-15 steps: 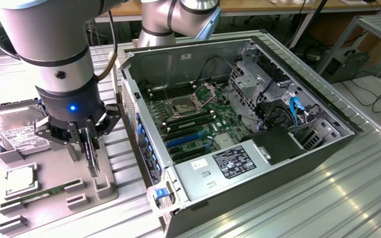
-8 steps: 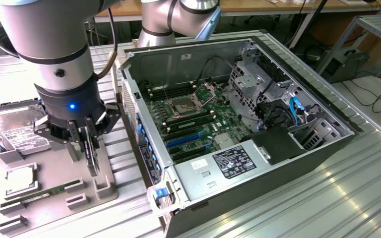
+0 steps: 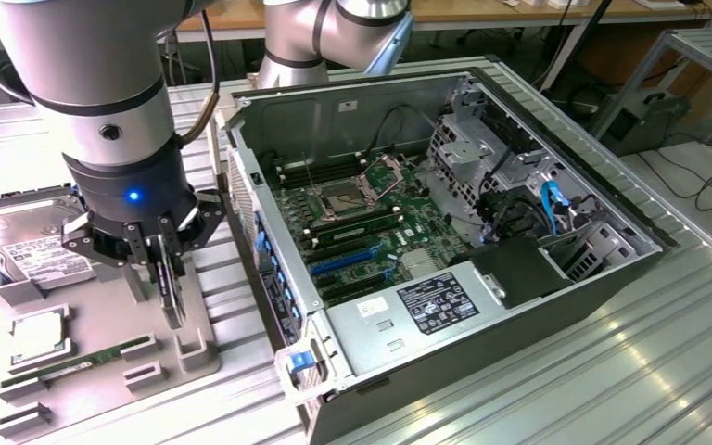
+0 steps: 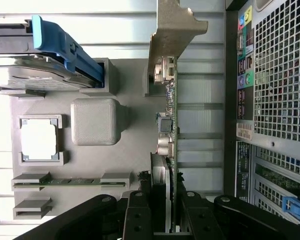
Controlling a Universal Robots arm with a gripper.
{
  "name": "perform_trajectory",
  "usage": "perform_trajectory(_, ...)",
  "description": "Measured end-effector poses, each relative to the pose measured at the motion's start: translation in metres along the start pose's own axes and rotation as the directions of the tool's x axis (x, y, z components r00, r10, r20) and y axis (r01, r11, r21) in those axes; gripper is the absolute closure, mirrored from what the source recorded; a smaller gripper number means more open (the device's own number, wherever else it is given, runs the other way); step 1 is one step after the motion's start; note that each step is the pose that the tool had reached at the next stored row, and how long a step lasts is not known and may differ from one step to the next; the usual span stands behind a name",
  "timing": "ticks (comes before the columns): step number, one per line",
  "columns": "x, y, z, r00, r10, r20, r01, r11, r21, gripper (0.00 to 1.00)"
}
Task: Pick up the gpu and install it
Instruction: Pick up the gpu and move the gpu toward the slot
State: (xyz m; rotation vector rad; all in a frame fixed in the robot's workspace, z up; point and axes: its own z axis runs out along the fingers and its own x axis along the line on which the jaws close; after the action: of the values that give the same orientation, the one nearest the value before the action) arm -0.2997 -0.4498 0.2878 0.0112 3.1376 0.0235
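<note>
The gpu is a thin card seen edge-on, its pale metal bracket at the far end. My gripper is shut on it, black fingers pressing each flat face. In the exterior view the gripper hangs over the grey fixture tray at that view's left. The gpu points down from it, on edge. I cannot tell whether the card's lower edge is free of the tray. The open computer case lies to the exterior view's right, with the motherboard's blue slots exposed.
On the tray are a hard drive, a square processor and a green memory stick. The wrist view shows the hard drive's blue carrier, the processor and the case's rear panel close beside the card.
</note>
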Motion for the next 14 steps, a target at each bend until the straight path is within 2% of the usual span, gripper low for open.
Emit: perform_trajectory(14, 0.0, 0.0001, -0.0043, 1.0, 0.0, -0.0001, 0.0, 1.0, 0.0017, 0.72)
